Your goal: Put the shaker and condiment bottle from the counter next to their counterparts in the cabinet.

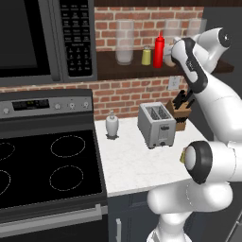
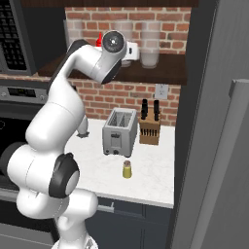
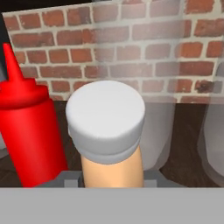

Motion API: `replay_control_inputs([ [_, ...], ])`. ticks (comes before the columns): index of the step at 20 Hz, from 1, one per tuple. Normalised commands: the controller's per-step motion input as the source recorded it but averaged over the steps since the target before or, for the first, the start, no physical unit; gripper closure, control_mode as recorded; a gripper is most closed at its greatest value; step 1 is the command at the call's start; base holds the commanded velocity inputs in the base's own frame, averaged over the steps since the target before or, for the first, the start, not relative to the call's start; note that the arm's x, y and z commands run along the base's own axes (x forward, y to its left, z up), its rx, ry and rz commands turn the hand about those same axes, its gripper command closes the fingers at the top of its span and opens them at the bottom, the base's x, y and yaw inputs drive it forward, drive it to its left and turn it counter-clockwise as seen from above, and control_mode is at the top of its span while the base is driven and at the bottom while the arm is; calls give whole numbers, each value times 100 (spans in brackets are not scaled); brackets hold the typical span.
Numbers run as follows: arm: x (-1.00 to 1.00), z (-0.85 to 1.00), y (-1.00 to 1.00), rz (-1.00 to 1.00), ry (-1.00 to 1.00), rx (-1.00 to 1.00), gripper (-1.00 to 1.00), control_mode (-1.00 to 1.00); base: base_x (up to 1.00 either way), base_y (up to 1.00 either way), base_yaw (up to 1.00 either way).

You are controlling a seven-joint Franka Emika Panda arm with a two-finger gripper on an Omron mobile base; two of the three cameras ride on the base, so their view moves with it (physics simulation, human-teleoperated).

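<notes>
The condiment bottle (image 3: pixel 111 131), orange-tan with a pale grey cap, stands upright in my gripper (image 3: pixel 111 177), which is shut on its body. It is at the cabinet shelf (image 1: pixel 118 70), close beside the red squeeze bottle (image 3: pixel 28 127) (image 1: pixel 159 49). The pale yellow-green shaker (image 1: pixel 146 56) stands just left of the red bottle. In the left base view my hand (image 1: pixel 177 52) hides the held bottle. The deep yellow shaker (image 2: pixel 127 169) stands on the white counter (image 2: pixel 146 180) in front of the toaster.
Tall clear glass jars (image 1: pixel 124 45) (image 2: pixel 150 48) stand on the shelf on both sides of my hand. On the counter are a toaster (image 2: pixel 118 131), a knife block (image 2: pixel 150 127) and a soap dispenser (image 1: pixel 112 124). A stove (image 1: pixel 47 165) is on the left.
</notes>
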Motion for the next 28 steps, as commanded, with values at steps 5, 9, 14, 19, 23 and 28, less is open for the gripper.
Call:
replay_control_inputs([
  [5,21,-13,0,0,0,0,100,-100,0,0,0],
  [9,21,-20,0,0,0,0,100,-100,0,0,0],
  [14,19,-27,0,0,0,0,100,-100,0,0,0],
  [19,21,-34,2,0,0,0,100,-100,0,0,0],
  [23,20,-41,8,0,0,-1,100,-100,0,0,0],
  [28,3,-49,8,0,0,-1,-100,-100,0,0,0],
])
